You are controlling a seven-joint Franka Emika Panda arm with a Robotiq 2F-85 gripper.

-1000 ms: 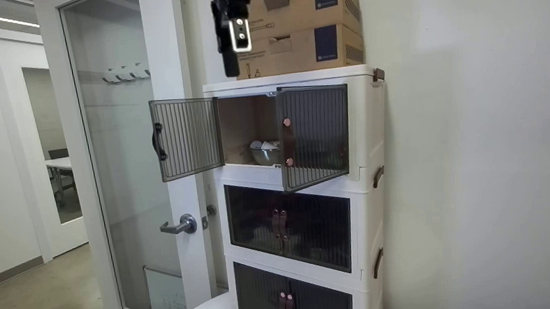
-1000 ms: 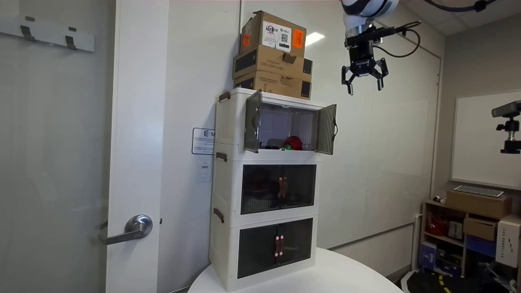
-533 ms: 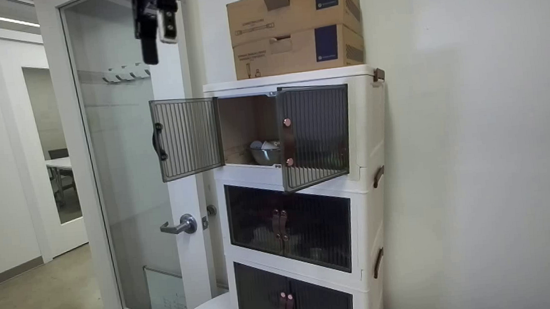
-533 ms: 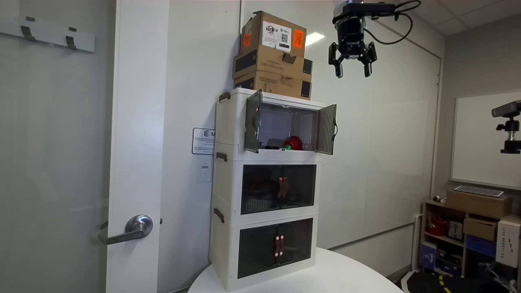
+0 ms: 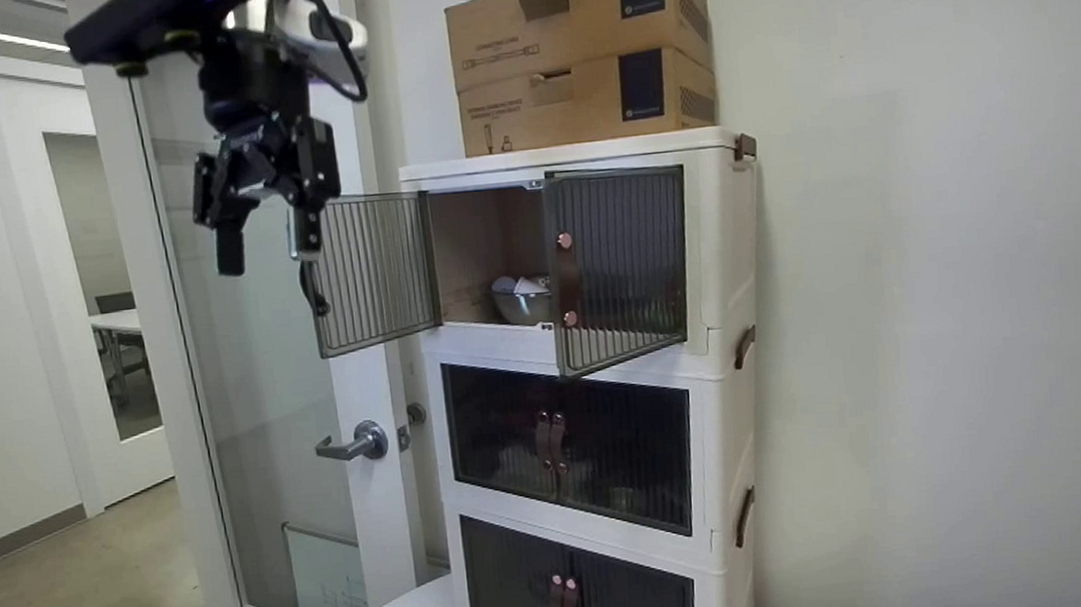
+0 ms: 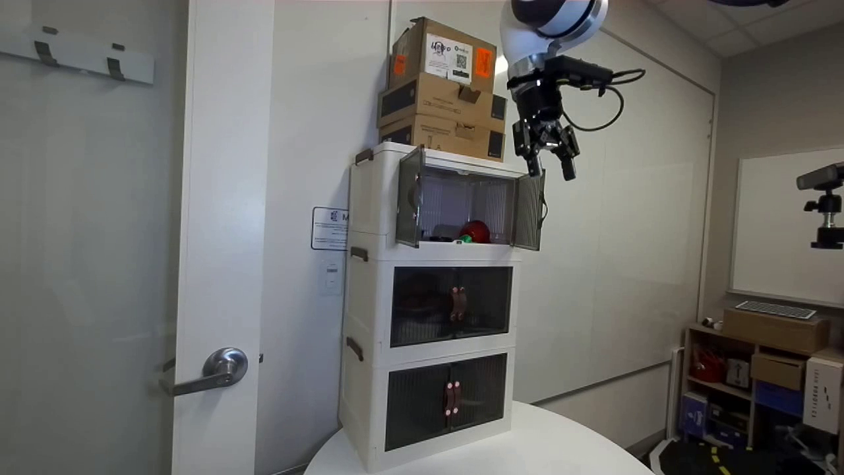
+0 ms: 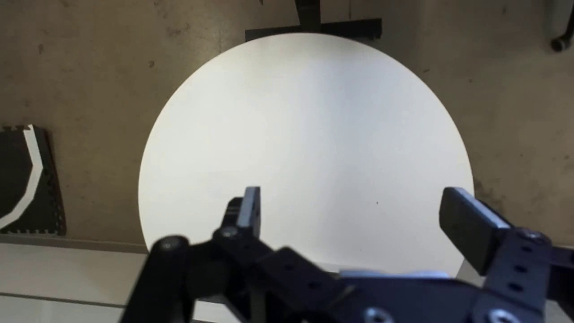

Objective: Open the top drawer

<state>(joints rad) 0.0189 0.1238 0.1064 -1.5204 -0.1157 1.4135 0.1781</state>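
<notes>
The top drawer [image 5: 621,257] is the uppermost white box of the stack. Its two smoky ribbed door panels are swung outward, so the inside shows in both exterior views. A glass bowl [image 5: 521,305] with pale pieces and a red round thing [image 6: 476,231] lie within. My gripper [image 5: 269,259] hangs pointing down at the height of this box, overlapping the free edge of a door panel in that exterior view. Elsewhere, the gripper [image 6: 552,174] overlaps the top corner of the door panel [image 6: 527,218]; touching, I cannot tell. Its fingers [image 7: 251,211] stand wide apart with nothing between them.
Two lower compartments, the middle one [image 6: 452,307] and the bottom one [image 6: 446,402], have their doors closed. Cardboard boxes [image 6: 442,99] are piled on top. The stack stands on a round white table [image 7: 309,134]. A room door with a lever handle [image 5: 352,443] is beside it.
My gripper has swung away from above the drawer, rising first, then coming lower and turning, so more of the arm shows. It stays open. The door panels have not moved.
</notes>
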